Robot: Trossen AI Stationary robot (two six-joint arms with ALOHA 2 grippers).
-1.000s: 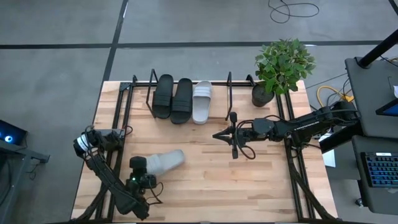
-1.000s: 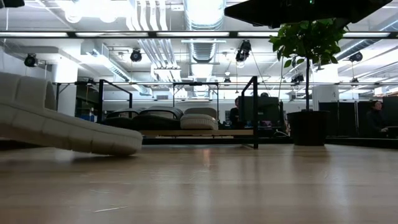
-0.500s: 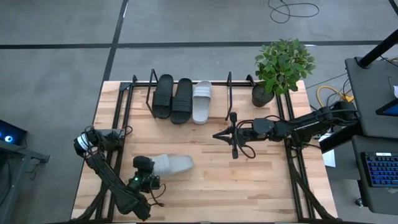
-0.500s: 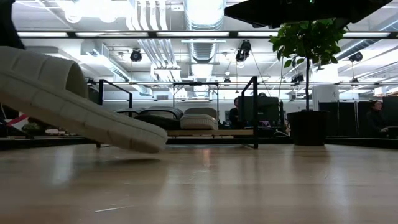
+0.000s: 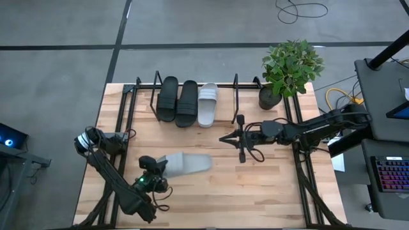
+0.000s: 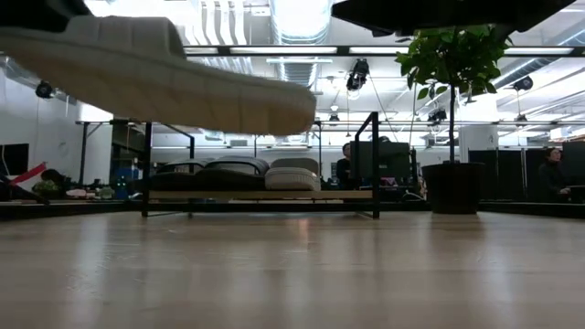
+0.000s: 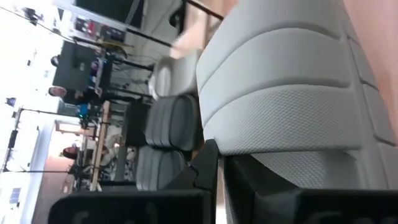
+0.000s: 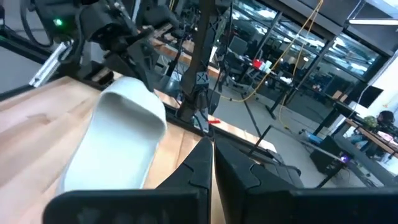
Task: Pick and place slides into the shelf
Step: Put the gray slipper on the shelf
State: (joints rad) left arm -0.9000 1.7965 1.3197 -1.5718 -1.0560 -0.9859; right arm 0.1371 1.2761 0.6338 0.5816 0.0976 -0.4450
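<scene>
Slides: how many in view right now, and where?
4. On the shelf: two dark slides and a light grey slide, side by side. The fourth slide, light grey, is held off the table by the left tool. None seem hidden.

On the far side of the table (image 5: 255, 185), three slides (image 5: 187, 102) sit side by side in the shelf (image 5: 235, 96). A potted plant (image 5: 291, 67) stands right of it. A fourth slide (image 5: 185, 163) hangs above the near-left table.
</scene>
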